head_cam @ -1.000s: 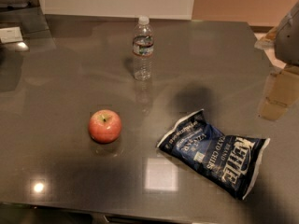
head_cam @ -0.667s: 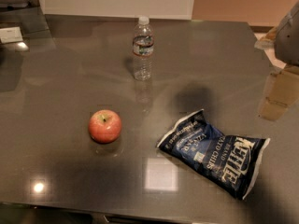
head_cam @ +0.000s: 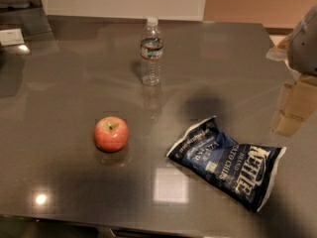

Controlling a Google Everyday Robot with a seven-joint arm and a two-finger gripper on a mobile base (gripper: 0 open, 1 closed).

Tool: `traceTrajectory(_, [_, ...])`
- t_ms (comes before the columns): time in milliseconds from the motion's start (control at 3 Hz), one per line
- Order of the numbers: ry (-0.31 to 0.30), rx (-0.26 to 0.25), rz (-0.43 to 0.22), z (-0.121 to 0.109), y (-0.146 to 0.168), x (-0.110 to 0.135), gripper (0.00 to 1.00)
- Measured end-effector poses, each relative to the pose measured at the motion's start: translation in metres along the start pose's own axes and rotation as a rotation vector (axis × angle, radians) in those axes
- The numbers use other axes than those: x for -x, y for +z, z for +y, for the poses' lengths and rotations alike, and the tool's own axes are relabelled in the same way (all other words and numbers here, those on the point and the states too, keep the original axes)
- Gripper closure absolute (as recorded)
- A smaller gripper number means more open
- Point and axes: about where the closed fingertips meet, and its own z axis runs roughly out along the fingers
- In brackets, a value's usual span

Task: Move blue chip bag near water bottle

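The blue chip bag [head_cam: 229,167] lies flat on the dark table [head_cam: 64,93] at the front right, its white lettering facing up. The water bottle [head_cam: 151,52] stands upright at the back middle, well apart from the bag. My gripper [head_cam: 296,102] is at the right edge of the view, above the table's right side, to the right of and behind the bag. It touches neither the bag nor the bottle and holds nothing that I can see.
A red apple [head_cam: 111,133] sits at the front left, left of the bag. A white card [head_cam: 11,36] and a dark object lie at the back left corner. The table's front edge runs along the bottom of the view.
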Motion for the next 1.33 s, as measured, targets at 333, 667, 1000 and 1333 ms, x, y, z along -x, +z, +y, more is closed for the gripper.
traceTrajectory(333, [-0.010,0.024,-0.017,0.022,0.009,0.007,0.00])
traceTrajectory(667, [-0.028,0.029,-0.022,0.044,0.029,0.006,0.00])
traceTrajectory(1000, [-0.032,0.045,-0.027,0.052,0.052,0.001,0.00])
traceTrajectory(1333, [-0.030,0.068,-0.024,0.057,0.072,-0.005,0.00])
